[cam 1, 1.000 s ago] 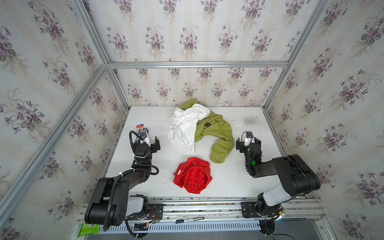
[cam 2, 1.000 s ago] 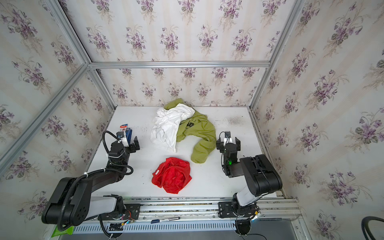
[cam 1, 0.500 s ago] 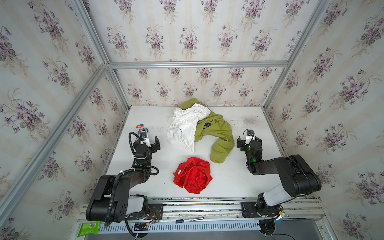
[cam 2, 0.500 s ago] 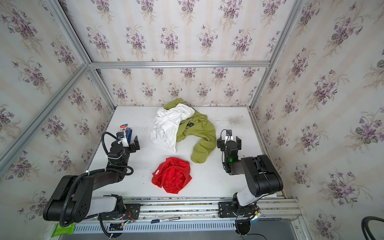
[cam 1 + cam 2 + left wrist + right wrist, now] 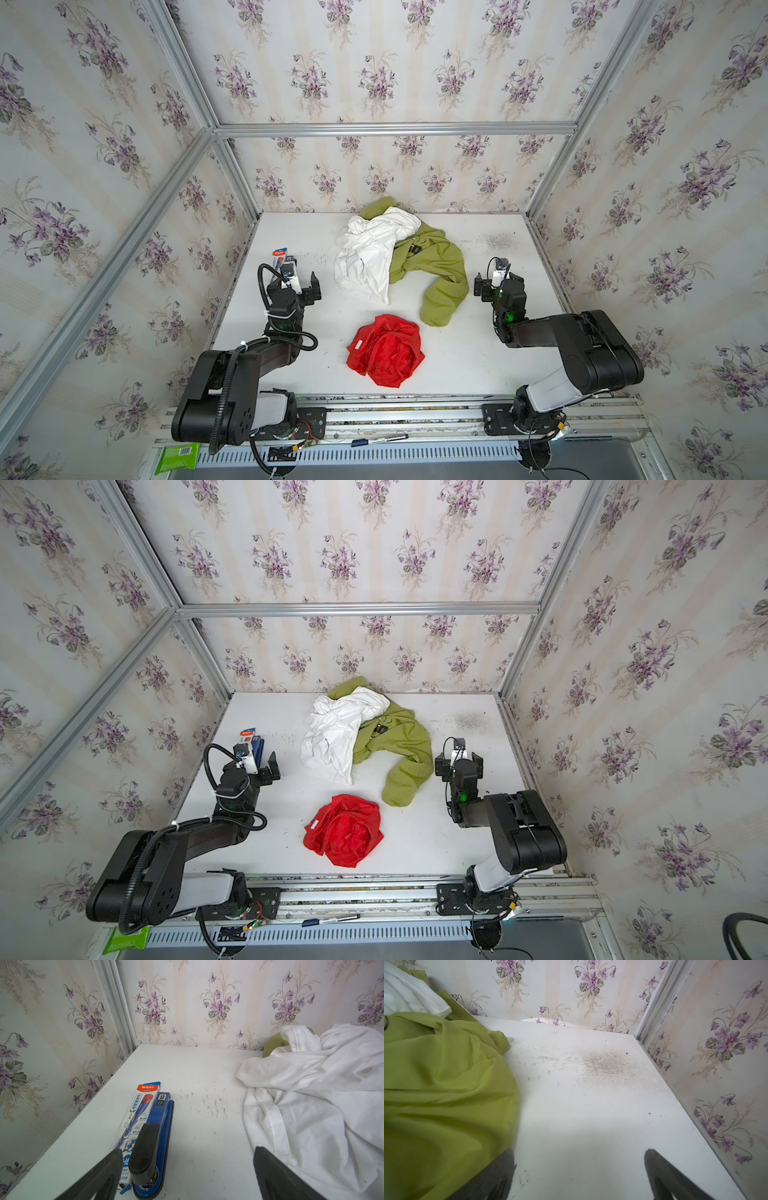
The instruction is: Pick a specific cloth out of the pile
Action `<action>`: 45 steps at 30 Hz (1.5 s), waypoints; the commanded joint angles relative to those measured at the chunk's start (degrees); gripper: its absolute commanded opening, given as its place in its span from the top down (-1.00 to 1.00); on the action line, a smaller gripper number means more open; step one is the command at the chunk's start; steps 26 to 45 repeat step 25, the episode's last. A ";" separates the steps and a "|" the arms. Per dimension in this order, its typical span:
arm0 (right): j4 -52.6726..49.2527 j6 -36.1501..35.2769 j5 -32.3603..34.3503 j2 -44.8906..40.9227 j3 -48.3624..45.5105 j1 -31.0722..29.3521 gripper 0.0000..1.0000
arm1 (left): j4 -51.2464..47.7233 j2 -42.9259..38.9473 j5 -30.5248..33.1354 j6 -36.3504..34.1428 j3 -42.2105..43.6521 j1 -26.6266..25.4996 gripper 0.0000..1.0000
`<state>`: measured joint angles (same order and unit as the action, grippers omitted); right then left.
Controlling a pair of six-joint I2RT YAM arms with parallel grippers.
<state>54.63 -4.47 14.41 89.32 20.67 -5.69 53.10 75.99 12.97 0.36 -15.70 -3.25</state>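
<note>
Both your left pincer (image 5: 294, 285) and right pincer (image 5: 498, 283) gape empty, and the red cloth (image 5: 386, 351) lies on the tabletop (image 5: 478, 357) clear of the pile (image 5: 374, 253), so you seem done; otherwise pinch a raised fold.

1. The white surface (image 5: 478, 353) before me is scuffed, with a grey speckled smudge (image 5: 600, 1064) toward its far right corner.
2. On my left, near the side wall, a pencil box (image 5: 137, 1109) with an orange top lies flat. A blue stapler (image 5: 164, 1113) with a black handle lies right against it, both pointing the same way.
3. Wallpaper (image 5: 374, 75) with purple flower sprigs on cream stripes covers every wall I see.
4. Silver metal bars (image 5: 395, 129) run along the wall corners.
5. A metal rail (image 5: 395, 415) spans the near edge. A pen (image 5: 386, 437) lies just in front of it, and a green packet (image 5: 176, 457) sits off at the near left end.
</note>
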 commanded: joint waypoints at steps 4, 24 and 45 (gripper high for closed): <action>-1.61 1.22 -3.81 -0.30 1.44 1.12 -0.99 | 0.95 -0.09 -0.33 -0.18 -0.38 0.04 -0.99; -4.83 0.60 -11.95 -0.46 2.48 2.91 -0.99 | 0.96 -0.21 -0.32 -0.18 -0.29 0.04 -0.99; -4.63 0.60 -11.89 -0.55 2.30 2.96 -0.99 | 0.95 -0.18 -0.33 -0.16 -0.29 0.07 -0.99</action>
